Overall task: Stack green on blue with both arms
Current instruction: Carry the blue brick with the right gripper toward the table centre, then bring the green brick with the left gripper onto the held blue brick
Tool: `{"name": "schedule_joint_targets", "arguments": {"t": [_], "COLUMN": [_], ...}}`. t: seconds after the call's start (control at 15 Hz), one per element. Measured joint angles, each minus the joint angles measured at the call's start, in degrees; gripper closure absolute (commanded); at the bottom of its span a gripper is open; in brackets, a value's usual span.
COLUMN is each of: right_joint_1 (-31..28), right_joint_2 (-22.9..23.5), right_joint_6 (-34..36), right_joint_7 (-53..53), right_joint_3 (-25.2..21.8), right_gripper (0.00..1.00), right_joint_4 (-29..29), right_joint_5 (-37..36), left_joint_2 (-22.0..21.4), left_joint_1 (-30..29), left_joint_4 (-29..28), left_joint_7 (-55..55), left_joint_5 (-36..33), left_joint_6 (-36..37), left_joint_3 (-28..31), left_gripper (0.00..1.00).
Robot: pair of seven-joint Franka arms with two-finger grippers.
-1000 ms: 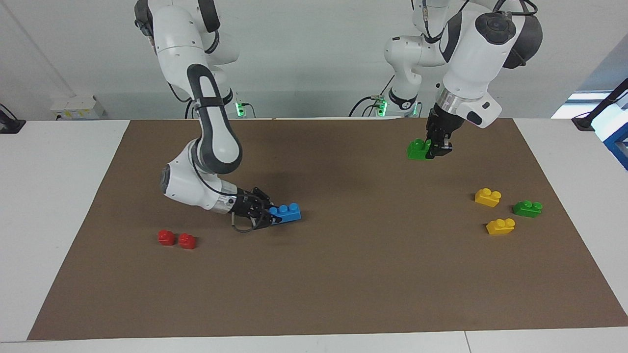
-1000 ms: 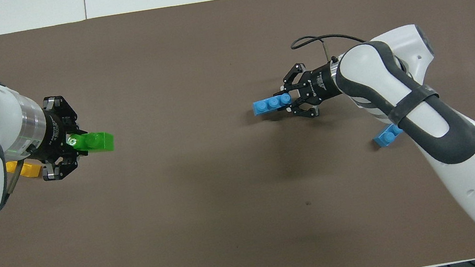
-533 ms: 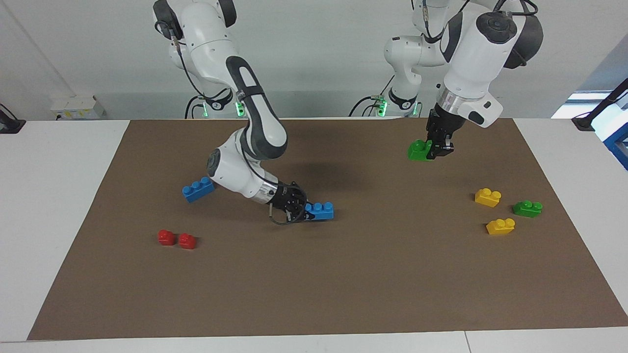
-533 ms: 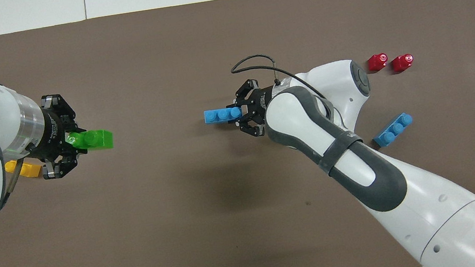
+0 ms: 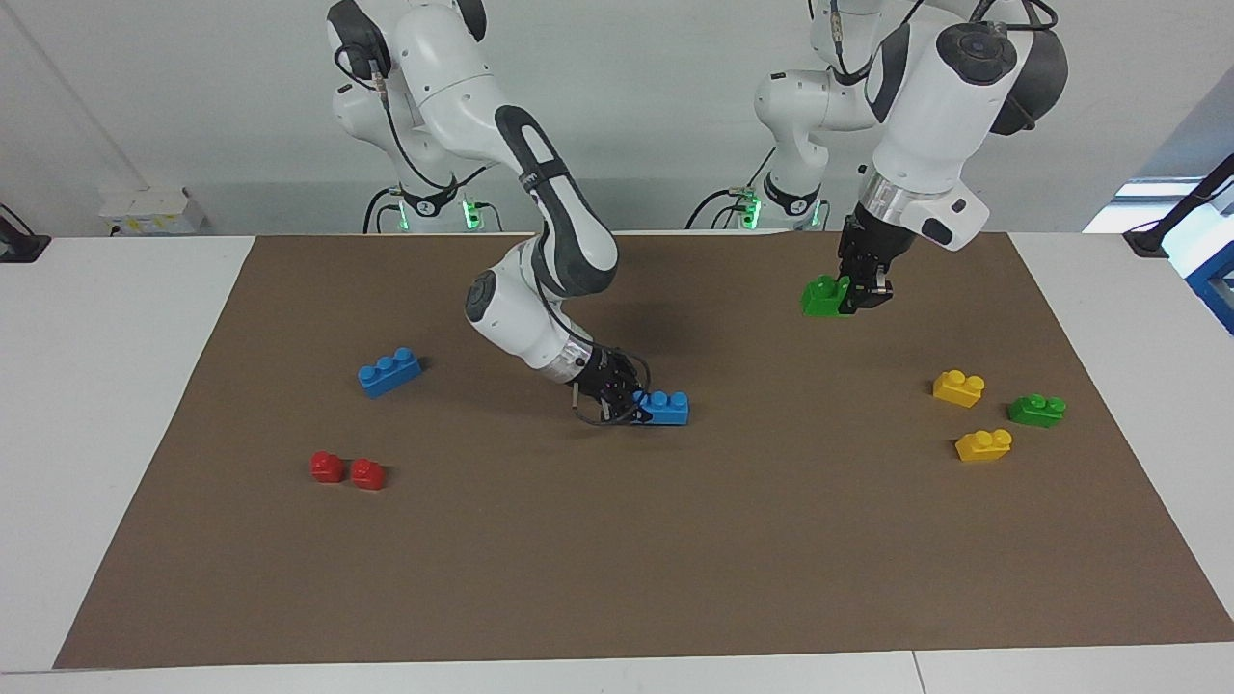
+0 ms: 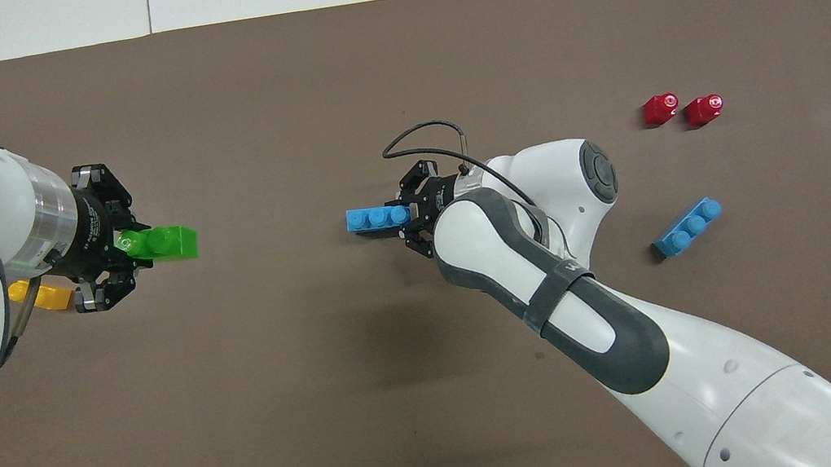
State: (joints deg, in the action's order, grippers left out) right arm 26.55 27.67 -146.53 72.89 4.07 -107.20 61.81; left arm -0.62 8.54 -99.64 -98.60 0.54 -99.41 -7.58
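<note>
My left gripper (image 5: 858,292) is shut on a green two-stud brick (image 5: 822,295) and holds it in the air over the mat at the left arm's end; they also show in the overhead view, gripper (image 6: 129,245) and brick (image 6: 166,243). My right gripper (image 5: 634,402) is shut on one end of a blue three-stud brick (image 5: 667,408), low over the middle of the mat; I cannot tell whether it touches the mat. They show in the overhead view too, gripper (image 6: 406,214) and brick (image 6: 376,217). The two held bricks are well apart.
A second blue brick (image 5: 389,372) and two red pieces (image 5: 327,467) (image 5: 367,473) lie toward the right arm's end. A second green brick (image 5: 1036,410) and two yellow bricks (image 5: 958,387) (image 5: 983,444) lie toward the left arm's end. A brown mat (image 5: 617,578) covers the table.
My right arm has carried the blue brick toward the middle of the mat, uncovering the second blue brick. My left gripper has stayed in place with the green brick.
</note>
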Motion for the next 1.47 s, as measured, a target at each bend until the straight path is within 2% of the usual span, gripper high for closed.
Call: {"name": "schedule_joint_targets", "arguments": {"t": [0.27,0.53,0.73,1.0,1.13,1.47], "right_joint_1": [0.25,1.03,1.24,2.84,3.03,3.04], "right_joint_2": [-0.06,-0.46,-0.57,-0.58,-0.58,-0.60], "right_joint_6": [-2.30,-4.43,-4.96,-5.74,-5.75,-5.75], "right_joint_7": [0.00,0.00,0.00,-4.46,-5.55,-6.04], "right_joint_3": [0.08,0.30,0.33,0.35,0.34,0.34], "right_gripper": [1.00,1.00,1.00,1.00,1.00,1.00], "right_joint_4": [-0.91,-1.59,-1.80,-2.35,-2.37,-2.39], "right_joint_5": [0.09,0.10,0.38,5.62,6.02,6.05], "left_joint_2": [-0.02,0.92,4.35,11.06,13.57,14.84], "left_joint_1": [1.37,6.84,11.45,17.39,18.83,19.04], "left_joint_4": [-1.80,-5.03,-5.79,-6.04,-6.11,-6.46], "left_joint_7": [-2.02,-7.86,-12.70,-18.76,-20.87,-21.02], "left_joint_5": [0.23,0.27,0.27,-1.48,-2.67,-3.98], "left_joint_6": [-4.09,-9.77,-14.83,-22.04,-25.28,-27.04], "left_joint_3": [-0.29,-0.41,-0.41,-0.41,-0.40,-0.20], "left_gripper": [1.00,1.00,1.00,1.00,1.00,1.00]}}
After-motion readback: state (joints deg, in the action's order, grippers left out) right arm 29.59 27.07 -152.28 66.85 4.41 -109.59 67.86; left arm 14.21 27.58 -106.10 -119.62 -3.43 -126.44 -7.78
